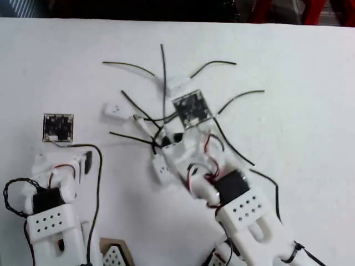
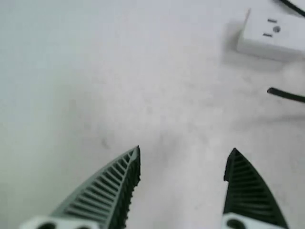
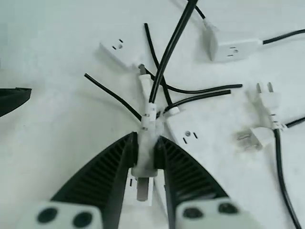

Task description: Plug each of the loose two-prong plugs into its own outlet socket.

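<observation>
1. The right gripper point(image 3: 147, 139) has its fingers point(image 3: 114, 167) closed tight on a white plug point(image 3: 144, 160). It grips the plug by the body, so the cord point(image 3: 167, 52) trails away from the wrist and the prong end stays free. That grip looks unsuited to pushing straight into a socket face.
2. In the high view the held plug sits just below the middle of the frame, at the right arm's tip point(image 1: 166, 145), amid a fan of black cords.
3. A white block lies directly under the held plug. I cannot tell whether the prongs line up with any slots.
4. The left gripper point(image 2: 186, 157) has its fingers spread wide with nothing between them, over bare tabletop point(image 2: 95, 71). A socket point(image 2: 271, 31) lies ahead of it. The arm sits at the lower left of the high view, probably keeping clear of the crowded middle.
5. The receptacles here are a far socket point(image 3: 116, 51), a corded socket point(image 3: 233, 47) and a near socket point(image 3: 188, 136) just beside the fingers. All three show open slots — nothing is plugged in.
6. A loose plug point(image 3: 263, 98) and a second plug point(image 3: 252, 138) lie near each other with prongs bare, so most of the task looks undone.
</observation>
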`<state>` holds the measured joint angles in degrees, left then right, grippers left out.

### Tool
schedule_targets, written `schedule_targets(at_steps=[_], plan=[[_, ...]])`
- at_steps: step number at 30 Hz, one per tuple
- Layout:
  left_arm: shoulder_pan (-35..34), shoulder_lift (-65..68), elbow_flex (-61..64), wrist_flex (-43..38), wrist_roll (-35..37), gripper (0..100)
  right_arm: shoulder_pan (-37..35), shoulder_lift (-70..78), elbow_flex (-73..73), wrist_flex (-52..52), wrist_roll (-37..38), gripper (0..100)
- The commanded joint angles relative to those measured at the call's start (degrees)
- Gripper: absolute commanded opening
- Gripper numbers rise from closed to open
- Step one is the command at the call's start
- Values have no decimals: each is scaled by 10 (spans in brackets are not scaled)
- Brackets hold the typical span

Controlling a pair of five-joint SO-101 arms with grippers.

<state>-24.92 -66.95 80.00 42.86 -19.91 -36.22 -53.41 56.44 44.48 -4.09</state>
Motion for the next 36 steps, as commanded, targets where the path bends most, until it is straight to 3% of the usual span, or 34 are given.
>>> schedule_targets(at_steps=[1,8,16,29,36], plan=[[40,-11,-10,-53,5,283,-47,-29,33,-73,-10,17],[108,-11,-40,-118,97,286,-102,-105,84,-87,-10,17],[193,-11,-69,-113,104,286,-125,-201,140,-87,-10,17],[317,-11,-171,76,101,286,-125,-229,161,-87,-10,17],[347,-11,-200,107,101,286,-125,-229,161,-87,-10,17]])
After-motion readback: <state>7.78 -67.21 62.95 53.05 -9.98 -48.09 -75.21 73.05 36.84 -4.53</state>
